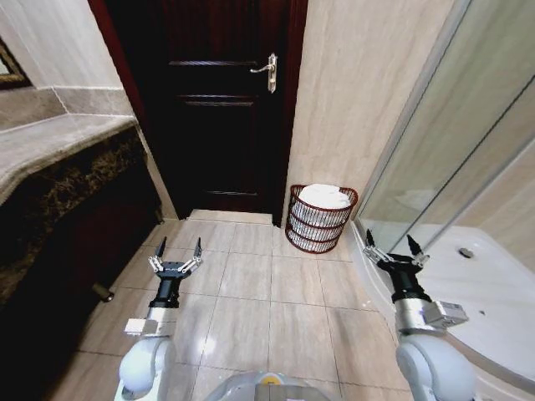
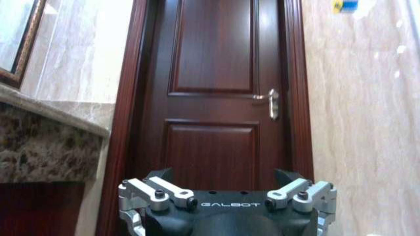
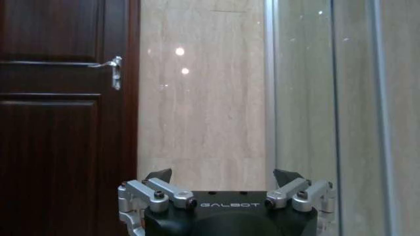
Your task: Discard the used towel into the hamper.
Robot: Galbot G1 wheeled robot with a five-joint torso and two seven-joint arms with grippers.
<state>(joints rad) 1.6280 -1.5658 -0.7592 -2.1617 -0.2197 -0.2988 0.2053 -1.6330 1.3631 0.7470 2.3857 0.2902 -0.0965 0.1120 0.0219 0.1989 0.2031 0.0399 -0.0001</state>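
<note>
The small round hamper of dark reddish-brown openwork wire (image 1: 321, 219) stands on the beige tiled floor (image 1: 267, 292) at the far right, against the beige marble wall and just right of the dark wooden door with a silver lever handle (image 1: 226, 100). A white folded towel (image 1: 325, 196) lies inside it, heaped up to the rim. Right of the hamper runs the curved glass shower enclosure (image 1: 451, 150) above a white shower tray.

The left gripper (image 1: 175, 253) hangs low over the floor tiles at the near left, its black fingers spread wide and holding nothing, well apart from the hamper. The right gripper (image 1: 393, 247) hovers at the near right, over the tray's curved edge as far as the head view allows; its fingers too are spread wide and empty. To the far left sits a grey stone vanity counter with a mottled brown front (image 1: 58, 154).
</note>
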